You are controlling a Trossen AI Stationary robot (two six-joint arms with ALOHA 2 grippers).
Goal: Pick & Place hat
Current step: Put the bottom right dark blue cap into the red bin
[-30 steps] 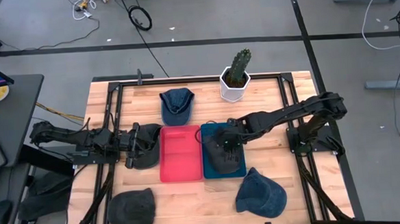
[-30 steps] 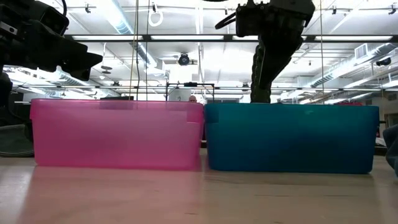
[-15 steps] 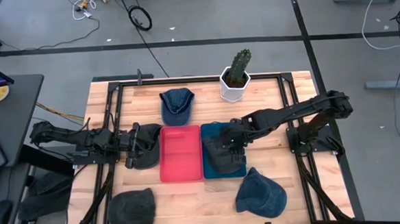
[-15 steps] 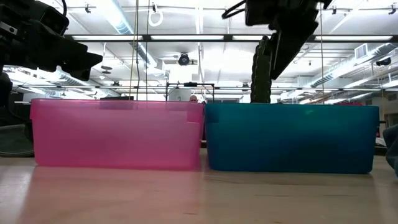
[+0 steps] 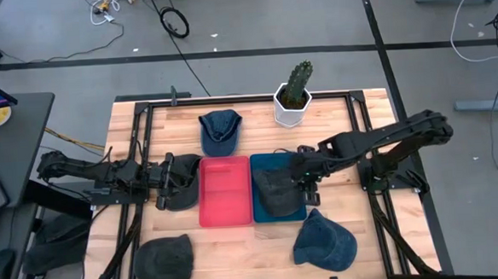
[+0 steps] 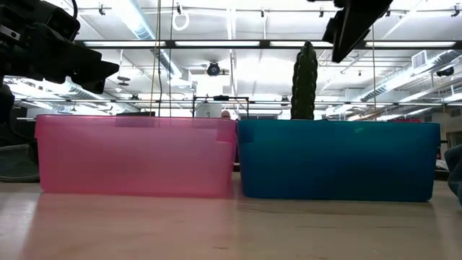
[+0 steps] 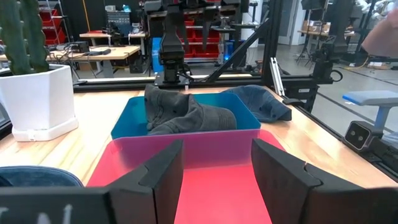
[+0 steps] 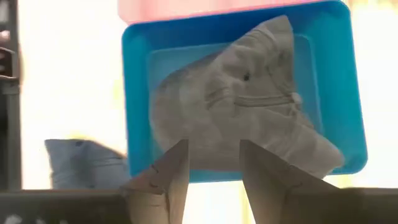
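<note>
Overhead, right gripper open above grey hat

Potted cactus at the wooden table's far edge.

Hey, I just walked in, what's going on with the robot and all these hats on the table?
The robot is sorting hats into bins. A dark grey hat now lies in the blue bin, and the right gripper hovers open and empty over that bin's right edge. The pink bin beside it holds nothing. The left gripper waits open, just left of the pink bin, above another dark hat. Three more hats lie on the table: a denim one at the back, a dark one front left and a blue one front right.
</note>
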